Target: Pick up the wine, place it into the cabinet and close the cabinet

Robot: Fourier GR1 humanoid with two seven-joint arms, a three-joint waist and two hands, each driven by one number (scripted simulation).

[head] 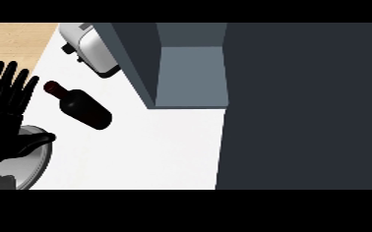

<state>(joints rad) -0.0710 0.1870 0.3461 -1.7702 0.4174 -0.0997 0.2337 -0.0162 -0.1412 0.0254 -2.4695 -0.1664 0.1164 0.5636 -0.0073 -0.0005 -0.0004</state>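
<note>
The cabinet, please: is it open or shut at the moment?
Open. The cabinet shows its bare grey interior, with its door swung aside at the view's right.

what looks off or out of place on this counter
The wine bottle stands upright on the white counter, neck pointing up-left only because the view is from above. It sits apart from the open cabinet, whose door stands wide. The left hand rests open at the left edge. Nothing spilled or broken shows.
</note>
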